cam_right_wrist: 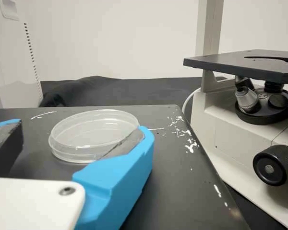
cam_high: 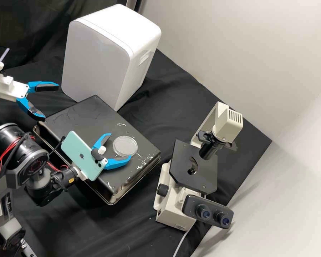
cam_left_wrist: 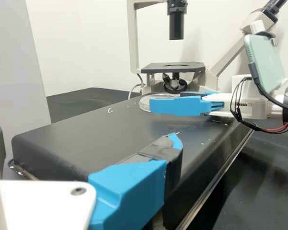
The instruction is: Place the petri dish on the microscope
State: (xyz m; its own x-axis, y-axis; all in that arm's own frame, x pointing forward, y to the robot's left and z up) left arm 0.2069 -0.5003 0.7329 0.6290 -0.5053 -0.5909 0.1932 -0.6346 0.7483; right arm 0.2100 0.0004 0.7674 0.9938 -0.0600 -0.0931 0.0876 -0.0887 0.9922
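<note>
Petri dish (cam_high: 125,145), clear and round, lies flat on the scratched top of a black tray (cam_high: 82,117) turned upside down, beside the microscope (cam_high: 174,200) and not yet on it. The right gripper (cam_high: 120,147) is low over the tray with its blue fingers spread to either side of the dish; one finger (cam_right_wrist: 122,163) looks to be against the rim, the other stands apart. The left gripper (cam_high: 50,100) hangs spread and empty over the tray's far corner, near a white box (cam_high: 107,53). The step in hand appears to be the grasp. Next, the fingers need to press in on the rim, lift the dish level, and carry it to the black stage (cam_high: 194,166) under the lens.
</note>
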